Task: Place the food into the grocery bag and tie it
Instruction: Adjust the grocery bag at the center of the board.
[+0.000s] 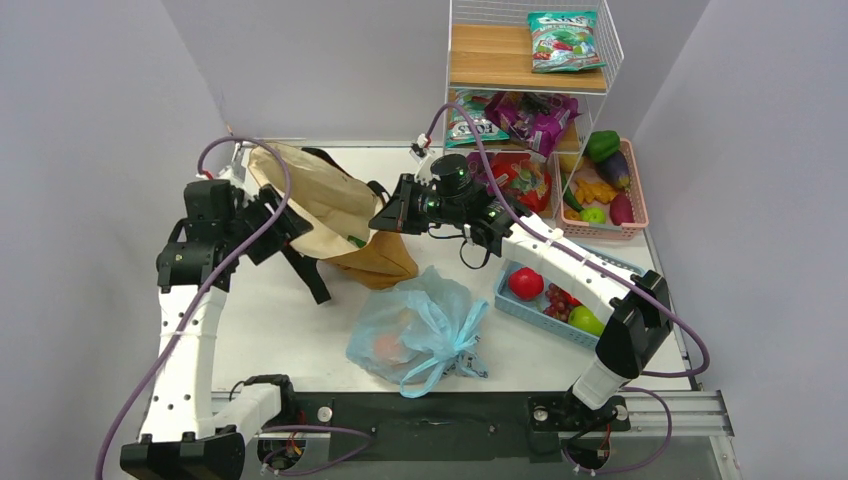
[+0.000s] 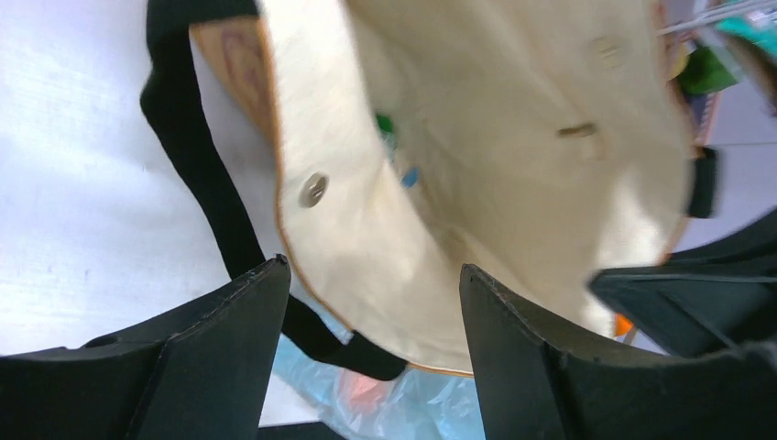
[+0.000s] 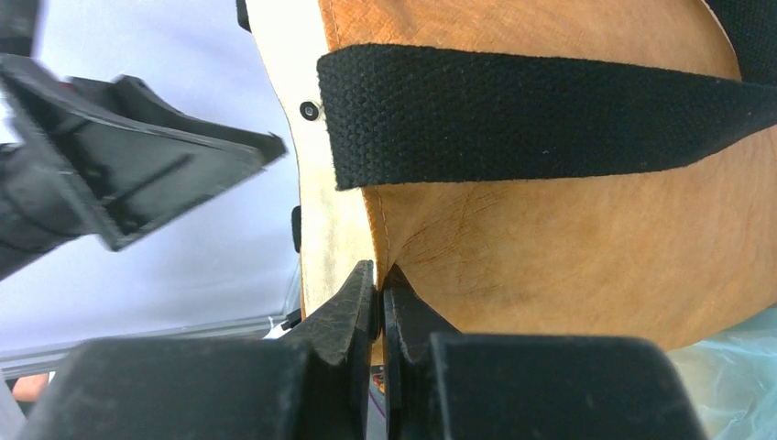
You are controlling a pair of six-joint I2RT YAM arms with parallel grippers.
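The light blue grocery bag (image 1: pixel 415 330) lies near the table's front middle, its handles gathered in a knot-like bunch (image 1: pixel 455 345). An orange food item (image 1: pixel 386 346) shows through the plastic. The bag also shows at the bottom of the left wrist view (image 2: pixel 403 403). My right gripper (image 1: pixel 385 218) is shut on the rim of the stiff tan tote (image 1: pixel 330 205), with the jaws pinching its edge (image 3: pixel 378 268). My left gripper (image 1: pixel 278 228) is open at the tote's left side. Its fingers straddle the tote's cream lining (image 2: pixel 373 268) without closing on it.
A blue basket (image 1: pixel 520 310) right of the bag holds a tomato (image 1: pixel 526 283), dark grapes and a green apple. A pink basket (image 1: pixel 640 210) of vegetables and a wire shelf (image 1: pixel 530 60) with snack packets stand at the back right. The tote's black straps (image 1: pixel 310 275) hang down.
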